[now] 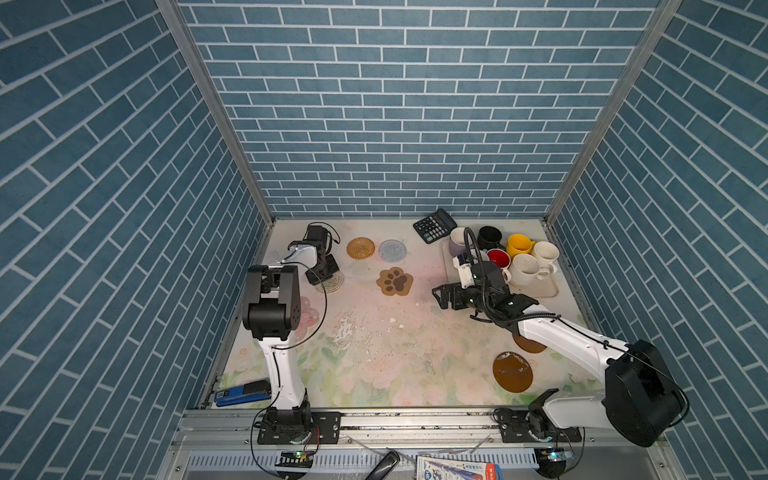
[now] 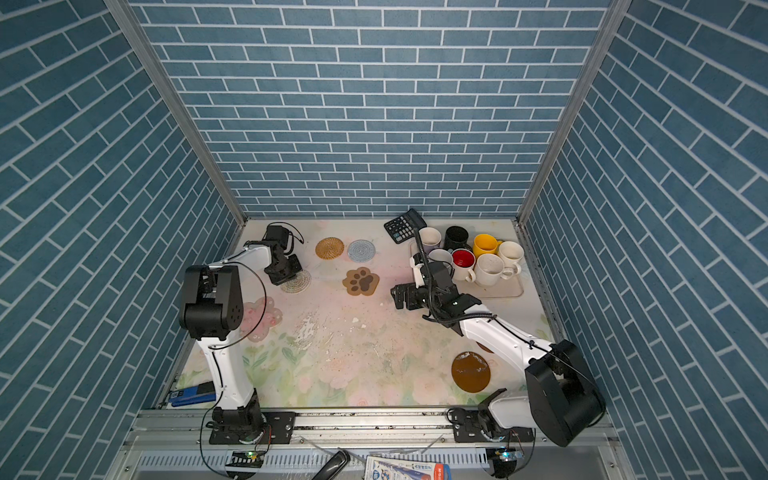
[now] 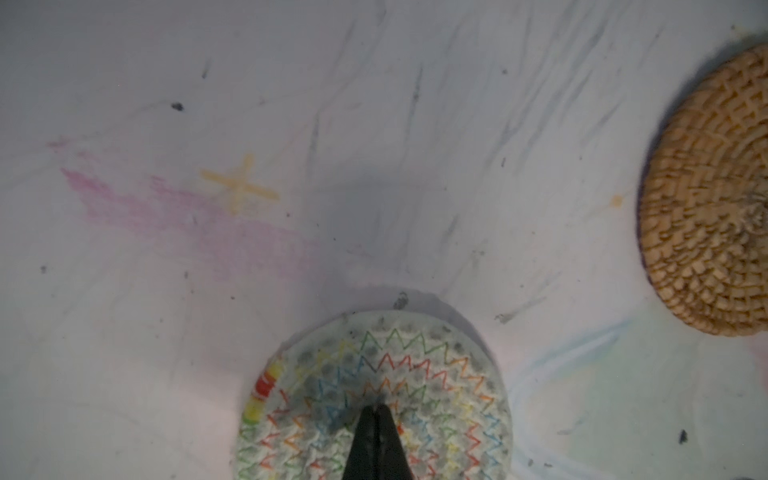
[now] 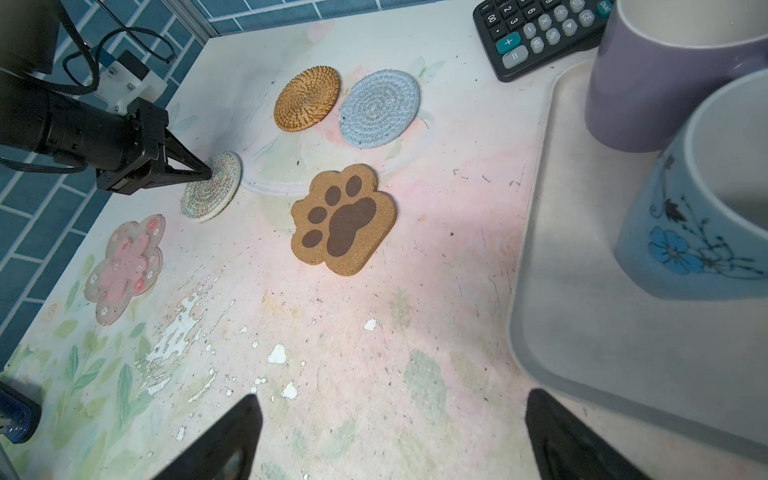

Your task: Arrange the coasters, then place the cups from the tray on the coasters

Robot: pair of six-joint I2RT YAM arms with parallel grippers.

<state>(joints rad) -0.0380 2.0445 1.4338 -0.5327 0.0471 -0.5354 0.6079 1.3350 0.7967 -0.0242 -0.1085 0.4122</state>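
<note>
The scuffed, flower-printed tabletop (image 1: pixel 374 357) carries a paw coaster (image 1: pixel 394 281). Behind the paw coaster lie a tan woven coaster (image 1: pixel 360 248) and a blue-grey coaster (image 1: pixel 392 251). Left of it are a lacy coaster (image 1: pixel 332 283) and a flower coaster (image 4: pixel 124 266). To its right is the tray (image 1: pixel 540 291), behind-right a calculator (image 1: pixel 434 225), and front-right two amber discs (image 1: pixel 512 371).

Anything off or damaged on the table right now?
The tabletop paint is flaking in white patches mid-table. A black calculator sits beside the tray's far corner and is not part of the set. One amber disc lies half hidden under the right arm. Nothing looks spilled.
</note>
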